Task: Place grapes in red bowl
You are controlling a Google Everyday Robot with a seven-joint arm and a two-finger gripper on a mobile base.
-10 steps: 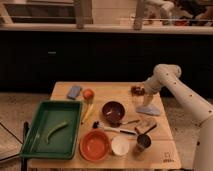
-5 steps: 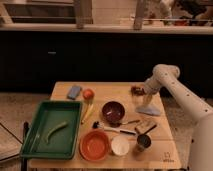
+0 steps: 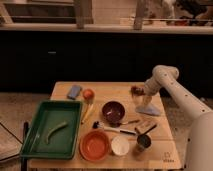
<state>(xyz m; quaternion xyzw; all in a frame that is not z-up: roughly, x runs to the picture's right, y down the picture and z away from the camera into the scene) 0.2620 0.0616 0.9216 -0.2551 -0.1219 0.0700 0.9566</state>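
The grapes (image 3: 135, 90), a small dark reddish-brown bunch, lie on the wooden table (image 3: 112, 89) near its far right edge. My gripper (image 3: 142, 92) is right beside them on their right, a little above the table, at the end of the white arm (image 3: 165, 80) that comes in from the right. The red bowl (image 3: 95, 145) stands at the table's front, left of centre and well away from the grapes. It looks empty.
A dark maroon bowl (image 3: 113, 111) stands mid-table. A blue flat object (image 3: 148, 109) lies below the gripper. A white bowl (image 3: 120, 145), dark cup (image 3: 143, 142), black utensil (image 3: 107, 128), orange fruit (image 3: 88, 94), blue sponge (image 3: 74, 91) and green tray (image 3: 35, 131) are also here.
The arm's end has shifted slightly down. The objects on the table have not moved.
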